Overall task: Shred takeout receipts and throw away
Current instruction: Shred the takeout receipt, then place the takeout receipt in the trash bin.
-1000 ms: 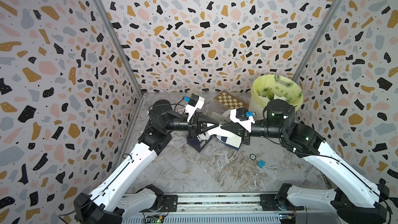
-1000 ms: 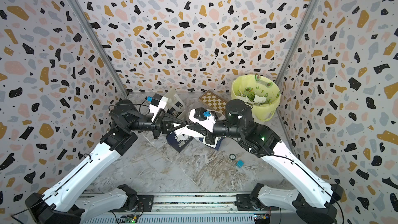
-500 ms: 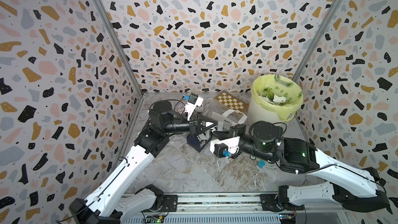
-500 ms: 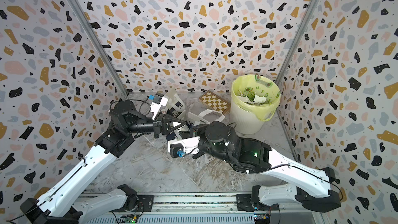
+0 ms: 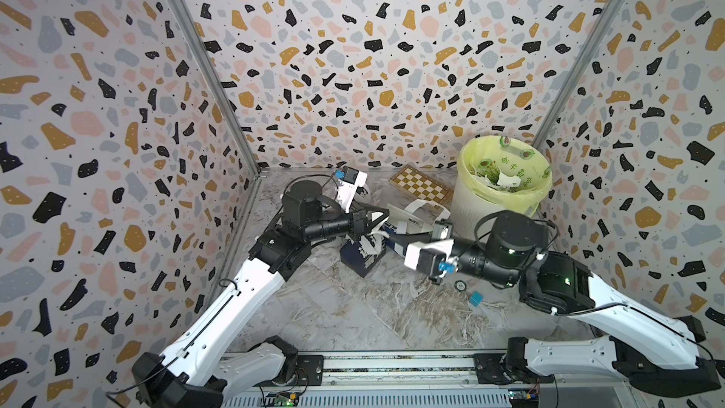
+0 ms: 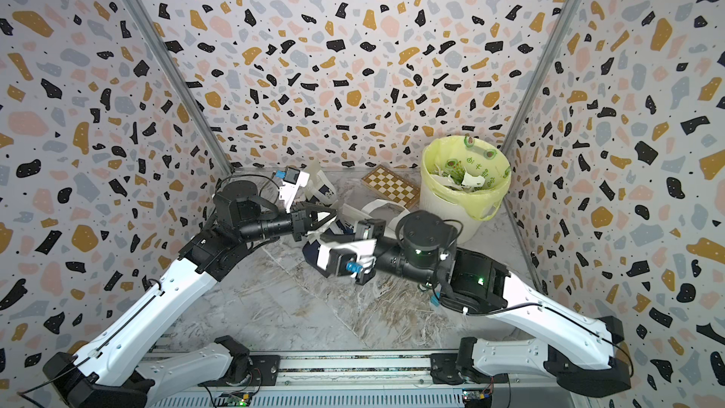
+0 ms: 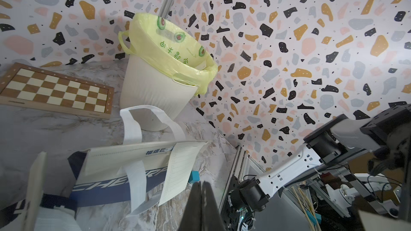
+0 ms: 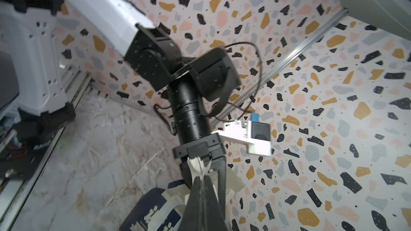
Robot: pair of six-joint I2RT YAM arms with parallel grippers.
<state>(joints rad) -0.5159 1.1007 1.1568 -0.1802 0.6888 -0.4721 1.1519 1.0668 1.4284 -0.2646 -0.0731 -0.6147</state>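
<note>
**Marble tabletop (image 5: 345, 308), terrazzo walls: arms met over the bags**

Left gripper (image 7: 202, 183): jaws pressed together; could not tell whether they pinched any paper. Just beyond it a navy-and-white bag (image 7: 111, 163) lay on its side, one whole receipt (image 7: 180, 170) draped across its face. Right gripper (image 8: 201, 177) was clamped on a torn receipt scrap (image 8: 198, 166), close to the left gripper. Far right, back corner: bin (image 5: 467, 206) with yellow liner, white scraps (image 5: 506, 180) inside

Terrazzo-speckled walls (image 5: 353, 52) fill the upper frame and both sides; a grey marbled tabletop (image 5: 345, 308) spans lower centre, evenly lit.
</note>
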